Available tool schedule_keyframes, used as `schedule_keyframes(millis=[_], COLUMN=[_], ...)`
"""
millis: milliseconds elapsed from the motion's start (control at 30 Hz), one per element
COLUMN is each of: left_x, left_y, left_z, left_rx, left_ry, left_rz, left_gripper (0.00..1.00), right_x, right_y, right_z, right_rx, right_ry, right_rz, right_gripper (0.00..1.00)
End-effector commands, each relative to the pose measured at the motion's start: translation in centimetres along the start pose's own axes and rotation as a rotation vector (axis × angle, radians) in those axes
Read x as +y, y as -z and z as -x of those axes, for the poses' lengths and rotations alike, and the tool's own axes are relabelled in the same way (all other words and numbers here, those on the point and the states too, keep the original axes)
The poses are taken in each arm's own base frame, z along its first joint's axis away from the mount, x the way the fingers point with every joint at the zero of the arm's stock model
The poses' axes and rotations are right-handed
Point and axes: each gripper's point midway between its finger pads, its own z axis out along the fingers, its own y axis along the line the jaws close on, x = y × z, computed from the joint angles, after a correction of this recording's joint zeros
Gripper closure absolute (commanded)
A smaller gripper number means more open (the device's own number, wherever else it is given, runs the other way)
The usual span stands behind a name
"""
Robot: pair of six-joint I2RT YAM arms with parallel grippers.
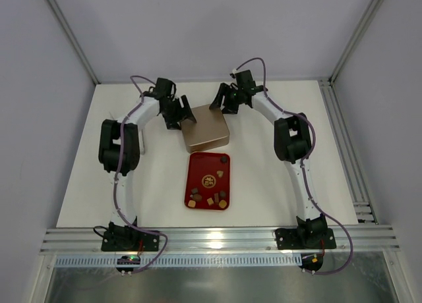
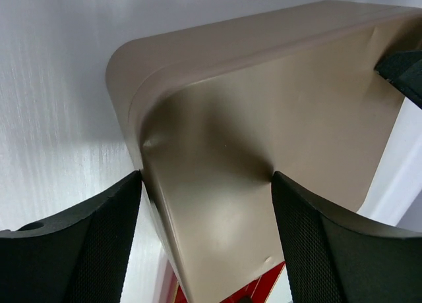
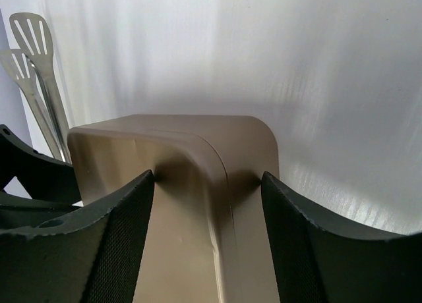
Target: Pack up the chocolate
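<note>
- I have the left fingers (image 2: pixel 206 184) spread across the far-left corner of the tin (image 1: pixel 208 135), and the right fingers (image 3: pixel 208 178) spread across its far-right corner.
- Both pairs look to be touching the metal. I cannot tell whether either is truly clamped.
- The chocolate (image 1: pixel 217 197) lies loose on the red tray (image 1: pixel 201 166), just nearer to me than the tin, mostly at the tray's near end. None of it is in the tin.
- I judge the step in hand to be lifting the lid, which is still on. I would grip above the seam only and raise both sides level and together, so the lid does not jam or drag the base into the tray.
- Tongs (image 3: pixel 36 72) lie on the worktop (image 1: pixel 158 184) beyond the tin, clear of the lift.
- I see no writing on the tin. A gold mark on the tray is too small to read.
</note>
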Motion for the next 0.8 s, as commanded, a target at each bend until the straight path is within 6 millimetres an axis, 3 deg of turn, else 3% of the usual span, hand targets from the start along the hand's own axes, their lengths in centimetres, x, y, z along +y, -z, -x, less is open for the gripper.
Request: schedule_keyframes(millis=[0, 333, 467, 767], left_x=[5.6, 5.7, 6.0, 7.0], left_y=[-4.8, -4.5, -4.4, -3.8], left_z=[-5.0, -3.3, -2.8, -1.1], left_rx=[0.138, 0.099, 0.1, 0.101], left_ry=[0.044, 0.091, 0.104, 0.091], left_rz=[0.136, 0.112, 0.107, 0.135], left_gripper=[0.25, 0.35, 0.43, 0.35], right_x=[0.8, 1.3, 2.0, 2.2], right_y=[-0.9, 0.5, 0.9, 1.4], right_z=[-3.0, -0.7, 0.0, -0.2], right_rx=[0.099, 0.023, 0.001, -0.002], right_ry=[0.018, 0.005, 0.004, -0.001], right_rz=[0.051, 0.073, 0.086, 0.09], right_gripper=[0.33, 0.3, 0.3, 0.3])
